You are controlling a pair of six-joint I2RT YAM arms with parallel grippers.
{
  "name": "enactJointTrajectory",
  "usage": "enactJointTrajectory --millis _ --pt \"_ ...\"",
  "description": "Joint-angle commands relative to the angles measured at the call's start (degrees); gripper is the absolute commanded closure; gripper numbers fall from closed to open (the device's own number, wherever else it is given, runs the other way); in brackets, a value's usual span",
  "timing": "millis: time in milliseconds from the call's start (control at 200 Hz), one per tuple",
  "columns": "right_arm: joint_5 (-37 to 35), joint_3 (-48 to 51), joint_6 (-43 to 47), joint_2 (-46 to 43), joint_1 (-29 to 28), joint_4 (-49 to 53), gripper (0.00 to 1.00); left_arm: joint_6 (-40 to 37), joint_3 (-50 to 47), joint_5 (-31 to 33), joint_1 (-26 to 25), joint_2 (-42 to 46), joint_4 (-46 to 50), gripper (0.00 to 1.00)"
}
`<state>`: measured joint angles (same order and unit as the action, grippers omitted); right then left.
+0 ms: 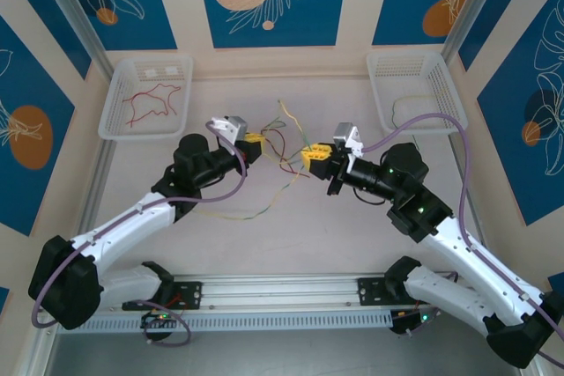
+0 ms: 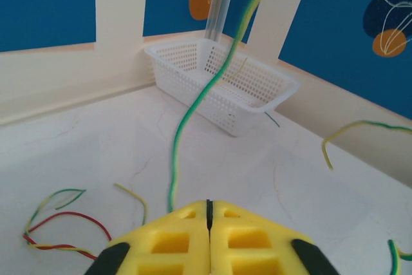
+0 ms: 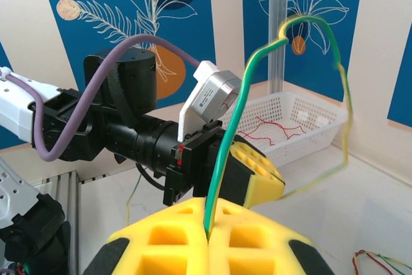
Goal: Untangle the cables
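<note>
Table top (image 1: 291, 235): matt, off-white, smooth, with faint hairline marks. Right basket (image 2: 212, 104): white perforated plastic. Cables (image 1: 282, 160): smooth, slightly glossy insulation. Pads (image 3: 277, 227) of the right gripper (image 3: 207, 210): matt yellow moulding. Left arm (image 1: 115, 235): smooth white plastic shell. Near rail (image 1: 282, 286): ribbed bare metal.

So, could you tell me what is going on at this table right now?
The robot is working on a tangle of thin wires mid-table. The left gripper and the right gripper are each shut on a green-yellow wire, the tangle lying between them. Some red wires already sit in the far left basket.
</note>
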<state>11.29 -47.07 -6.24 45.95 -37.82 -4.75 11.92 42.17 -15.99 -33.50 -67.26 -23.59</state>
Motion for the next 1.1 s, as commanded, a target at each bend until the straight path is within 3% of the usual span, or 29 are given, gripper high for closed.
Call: enactJointTrajectory --millis 0,35,150,215,405,500,615,710,1090 --pt "-3.95 1.3 -0.81 -1.04 -0.37 -4.35 1.0 0.56 1.24 0.68 0.31 0.77 -1.22 0.94" --pt "-4.0 1.44 -0.6 -1.13 -0.32 -4.43 1.0 0.42 1.32 0.7 0.33 0.9 -0.83 0.87" --pt "-3.9 1.36 0.54 -1.06 -0.34 -3.21 1.0 0.81 0.71 1.17 0.27 2.41 -1.15 0.81" --pt "-3.38 1.35 1.25 -1.3 -0.28 -2.25 1.0 0.96 -0.22 2.58 0.28 3.46 -2.18 0.59" --pt "-0.56 -0.74 4.79 -2.07 0.19 5.3 1.0 -4.2 -1.2 4.9 0.4 8.09 0.37 0.54" --pt "-1.0 -0.96 5.26 -2.53 1.61 7.45 1.0 -7.29 -0.71 3.67 0.39 10.1 3.02 0.4" --pt "-0.32 -1.25 6.13 -3.34 2.77 8.83 1.0 -9.58 0.53 2.51 0.42 12.1 6.24 0.38" --pt "3.82 -1.61 7.52 -3.68 3.49 9.76 1.0 -11.24 0.59 1.84 0.46 12.83 5.6 0.19" --pt "14.58 -7.78 12.48 -1.65 5.25 20.06 1.0 -21.11 11.29 -11.84 0.45 5.64 9.2 0.1"
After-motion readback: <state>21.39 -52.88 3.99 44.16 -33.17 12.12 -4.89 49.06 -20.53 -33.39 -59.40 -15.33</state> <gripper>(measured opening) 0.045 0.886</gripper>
